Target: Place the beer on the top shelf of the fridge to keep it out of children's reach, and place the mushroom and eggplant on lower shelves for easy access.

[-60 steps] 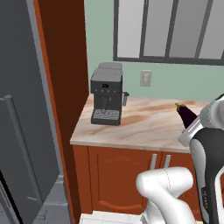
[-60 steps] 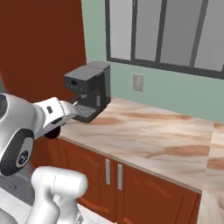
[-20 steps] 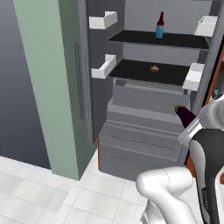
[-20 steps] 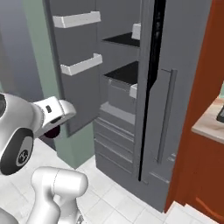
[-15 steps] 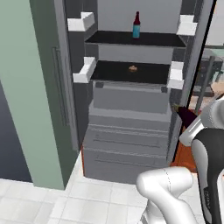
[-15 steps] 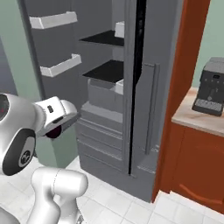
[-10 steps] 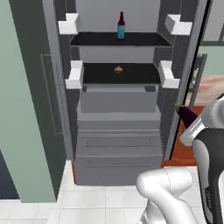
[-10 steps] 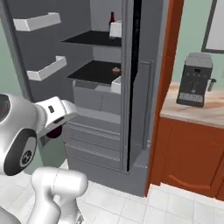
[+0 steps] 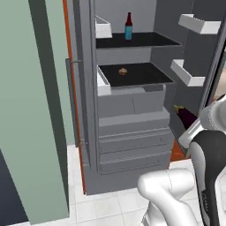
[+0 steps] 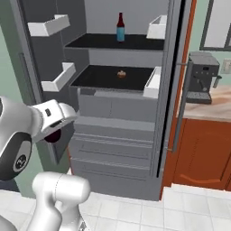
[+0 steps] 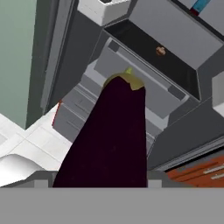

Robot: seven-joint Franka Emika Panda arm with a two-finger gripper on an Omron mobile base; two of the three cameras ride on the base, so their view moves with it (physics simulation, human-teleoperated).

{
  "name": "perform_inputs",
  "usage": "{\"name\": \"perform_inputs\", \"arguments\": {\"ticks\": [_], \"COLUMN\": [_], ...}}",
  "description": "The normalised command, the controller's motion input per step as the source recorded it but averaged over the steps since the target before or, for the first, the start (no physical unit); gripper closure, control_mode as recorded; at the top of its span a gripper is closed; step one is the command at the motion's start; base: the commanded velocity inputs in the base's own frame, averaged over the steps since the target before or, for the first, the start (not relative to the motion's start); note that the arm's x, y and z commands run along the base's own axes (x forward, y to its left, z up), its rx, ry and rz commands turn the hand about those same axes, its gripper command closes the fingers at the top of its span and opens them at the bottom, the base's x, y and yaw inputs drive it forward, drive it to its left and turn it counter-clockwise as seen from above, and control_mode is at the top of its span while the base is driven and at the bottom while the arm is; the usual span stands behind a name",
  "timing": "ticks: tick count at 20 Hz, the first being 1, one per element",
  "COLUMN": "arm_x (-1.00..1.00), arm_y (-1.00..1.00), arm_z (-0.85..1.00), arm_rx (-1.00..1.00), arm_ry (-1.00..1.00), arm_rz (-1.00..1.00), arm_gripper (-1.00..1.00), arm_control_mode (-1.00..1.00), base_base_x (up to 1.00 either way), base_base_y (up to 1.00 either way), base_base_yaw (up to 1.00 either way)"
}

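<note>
Your base has swung round since a moment ago, fridge [image 10: 135,90] now square ahead with doors open, tool [image 9: 190,128] closed on the eggplant [image 11: 109,135], beer [image 10: 120,28] on the top shelf [image 10: 135,43], teal label unreadable, mushroom [image 10: 121,74] on a lower shelf [image 10: 99,76], white tiled floor [image 10: 180,212], coffee machine [image 10: 201,76] on the surface [image 10: 216,110] at right.

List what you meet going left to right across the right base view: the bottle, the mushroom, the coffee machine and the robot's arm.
Arm → bottle and mushroom, almost level → coffee machine.
</note>
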Motion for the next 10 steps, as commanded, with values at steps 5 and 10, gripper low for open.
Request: {"name": "perform_inputs", "arguments": {"ticks": [5,10], "arm_x": [0.0,0.0], "arm_y": [0.0,0.0], "arm_z": [0.0,0.0], "arm_rx": [0.0,0.0], "arm_ry": [0.0,0.0], "arm_rz": [0.0,0.0], "arm_gripper": [1.0,1.0], "arm_control_mode": [1.0,1.0], "base_base_x": [0.45,0.53], "base_base_y": [-0.04,-0.22], "base_base_yaw": [-0.11,-0.01]}}
